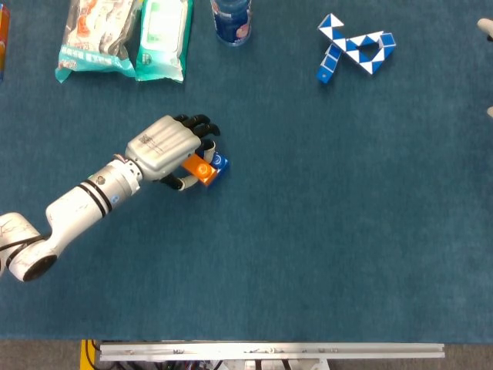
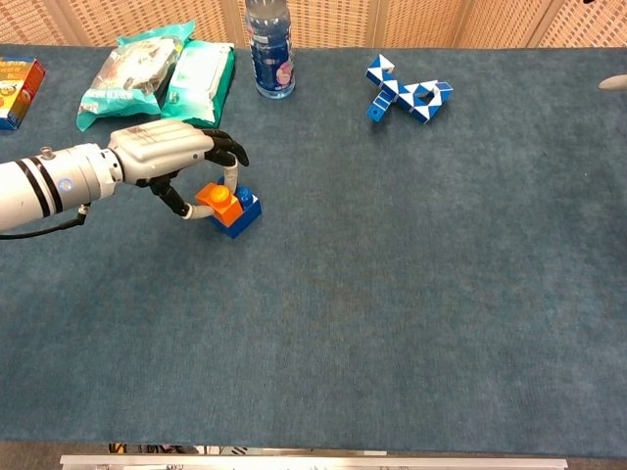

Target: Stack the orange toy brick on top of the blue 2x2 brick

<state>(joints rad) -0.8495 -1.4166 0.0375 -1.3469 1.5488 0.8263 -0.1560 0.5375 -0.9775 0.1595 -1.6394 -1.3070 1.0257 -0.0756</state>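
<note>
My left hand (image 1: 166, 146) (image 2: 171, 152) reaches in from the left and pinches the orange toy brick (image 1: 199, 169) (image 2: 216, 199) between thumb and fingers. The orange brick sits against the top left part of the blue 2x2 brick (image 1: 216, 164) (image 2: 238, 212), which rests on the blue cloth. One blue stud shows to the right of the orange brick. How firmly the two are seated together I cannot tell. Of my right hand (image 1: 485, 29) (image 2: 612, 83), only a pale sliver shows at the far right edge.
A snack packet (image 1: 96, 35) (image 2: 132, 73) and a wipes pack (image 1: 163, 35) lie at the back left. A bottle (image 1: 231, 19) (image 2: 269, 49) stands behind the bricks. A blue-and-white twist puzzle (image 1: 354, 48) (image 2: 407, 95) lies at the back right. A small box (image 2: 20, 78) sits at the far left.
</note>
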